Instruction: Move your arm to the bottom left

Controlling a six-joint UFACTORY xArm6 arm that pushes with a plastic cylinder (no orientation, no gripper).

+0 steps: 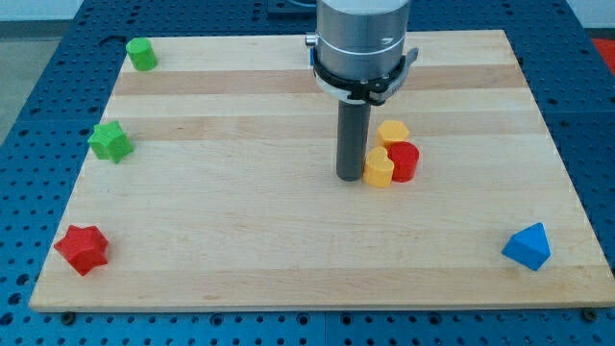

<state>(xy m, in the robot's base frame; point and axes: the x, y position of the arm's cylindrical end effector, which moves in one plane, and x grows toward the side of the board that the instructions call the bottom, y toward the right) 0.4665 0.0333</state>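
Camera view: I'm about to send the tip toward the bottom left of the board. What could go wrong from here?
1. My tip sits right against the yellow block in the cluster with another yellow block and the red cylinder; a sloppy start could nudge them.
2. The red star occupies the bottom left corner; overshooting may push it off the board.
3. The green star lies near a wide path.

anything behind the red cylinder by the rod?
Behind the red cylinder, toward the view's top, sits a yellow block, touching it. Its lower part is covered. My tip stands left of the cluster.

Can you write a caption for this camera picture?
My tip beside two yellow blocks and a red cylinder.
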